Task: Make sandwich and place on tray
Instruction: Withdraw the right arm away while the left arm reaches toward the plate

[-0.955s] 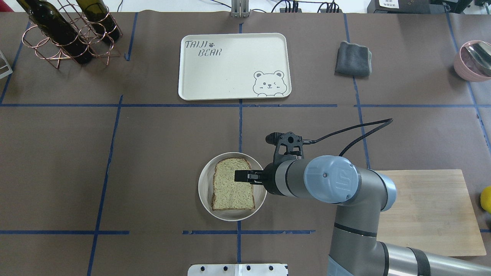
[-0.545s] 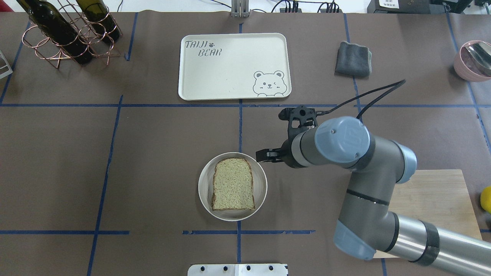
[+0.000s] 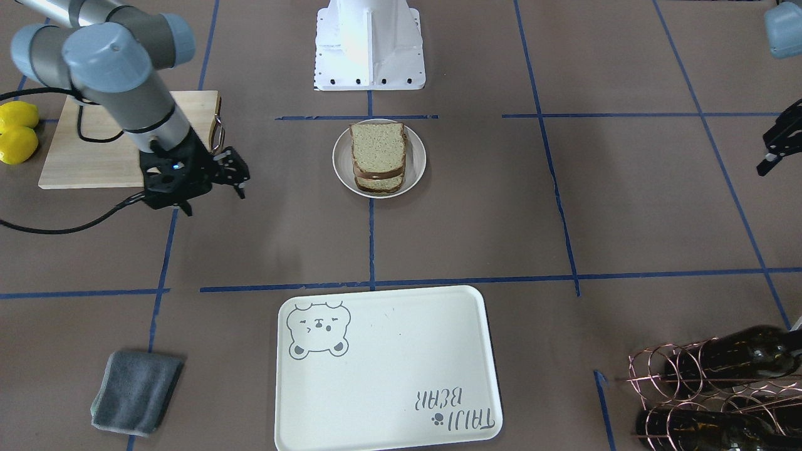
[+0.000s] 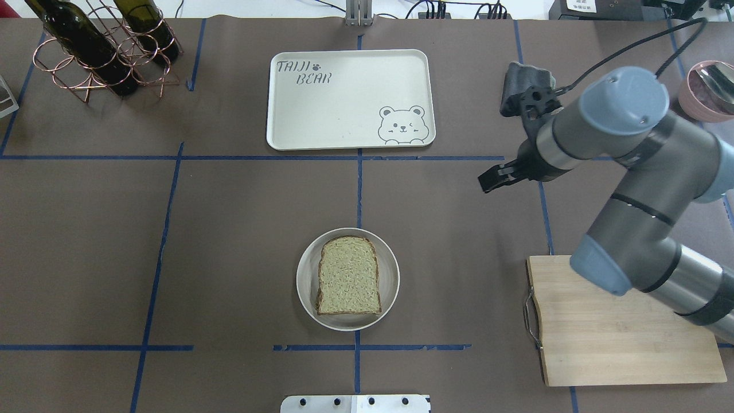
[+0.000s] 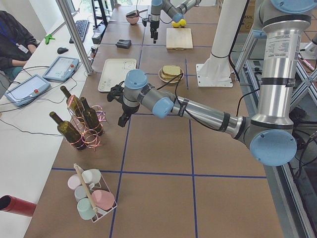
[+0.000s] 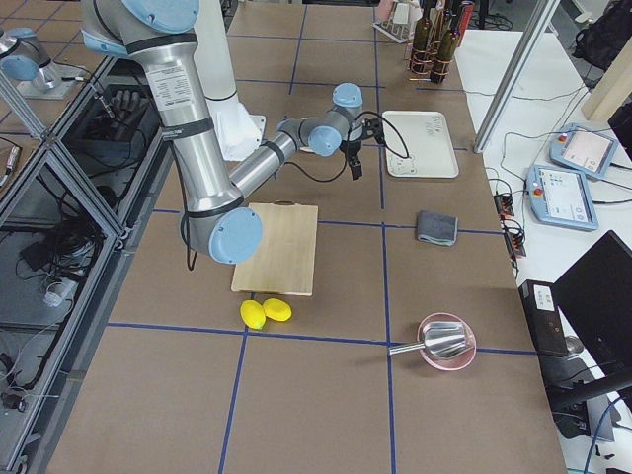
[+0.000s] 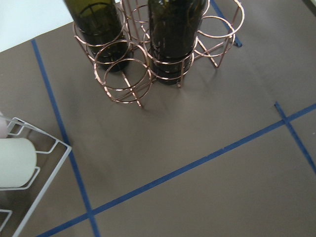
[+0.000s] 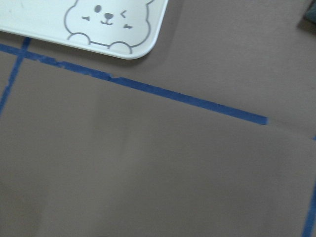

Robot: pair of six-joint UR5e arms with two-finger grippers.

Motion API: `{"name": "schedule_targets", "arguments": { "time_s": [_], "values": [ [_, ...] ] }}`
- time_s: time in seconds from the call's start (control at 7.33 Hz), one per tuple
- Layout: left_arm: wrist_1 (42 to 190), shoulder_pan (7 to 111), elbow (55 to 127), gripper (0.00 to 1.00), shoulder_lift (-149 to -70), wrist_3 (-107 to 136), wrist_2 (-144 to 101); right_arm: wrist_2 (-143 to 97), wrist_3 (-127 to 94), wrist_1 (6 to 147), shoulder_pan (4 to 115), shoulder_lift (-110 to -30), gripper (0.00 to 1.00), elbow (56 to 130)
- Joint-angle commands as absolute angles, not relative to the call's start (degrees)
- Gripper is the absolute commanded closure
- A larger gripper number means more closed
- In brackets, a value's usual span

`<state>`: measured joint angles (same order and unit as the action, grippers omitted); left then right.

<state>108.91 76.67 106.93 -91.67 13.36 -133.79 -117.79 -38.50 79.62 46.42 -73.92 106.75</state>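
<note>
From across the tabletop (image 3: 564,207), there it was: the sandwich (image 3: 378,153), stacked on the round white dish (image 3: 418,164) just in front of the robot's base. Its flat edge faced the robot and its domed end faced the tray (image 3: 388,369), so its long axis ran straight between the two. The tray lay well apart, long side across the tabletop. The right tool (image 3: 233,177) hung beside the cutting board (image 3: 88,150), jaws apart, gripping nothing. The left tool (image 3: 772,145) poked in at the frame's edge, and I could not tell whether it was released or clenched.

From overhead, the top slice's rounded end aimed at the tray, and the dish sat on the centre tape line. The right tool was out over bare tabletop, off the tray's near right corner.

From the left end, the near arm's tool hovered beside the bottle rack (image 5: 81,121), with the sandwich small and far behind it.

From the right end, the right tool showed between board and tray.

The left wrist camera looked at bottles in the rack. The right wrist camera caught the tray's bear corner and blue tape.
</note>
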Motion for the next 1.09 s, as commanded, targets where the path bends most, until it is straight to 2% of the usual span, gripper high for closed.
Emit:
{"name": "schedule_targets", "arguments": {
  "time_s": [0.0, 0.27, 0.55, 0.95],
  "values": [
    [110.48, 67.55, 112.56, 0.0, -91.76, 29.36, -132.55, -125.03, -21.26, 79.63, 57.52, -82.4, 0.0, 107.23],
    [110.48, 55.25, 117.14, 0.0, -93.85, 48.95, -125.97, -129.89, -6.22, 79.28, 68.07, -92.14, 0.0, 107.4],
    [110.48, 45.14, 117.16, 0.0, -100.25, 64.7, -119.57, -132.78, 7.58, 79.63, 78.0, -101.13, 0.0, 107.14],
    [110.48, 28.8, 115.58, 0.0, -108.53, 84.58, -105.45, -135.44, 8.17, 80.07, 86.83, -106.78, 0.0, 107.14]
  ]
}}
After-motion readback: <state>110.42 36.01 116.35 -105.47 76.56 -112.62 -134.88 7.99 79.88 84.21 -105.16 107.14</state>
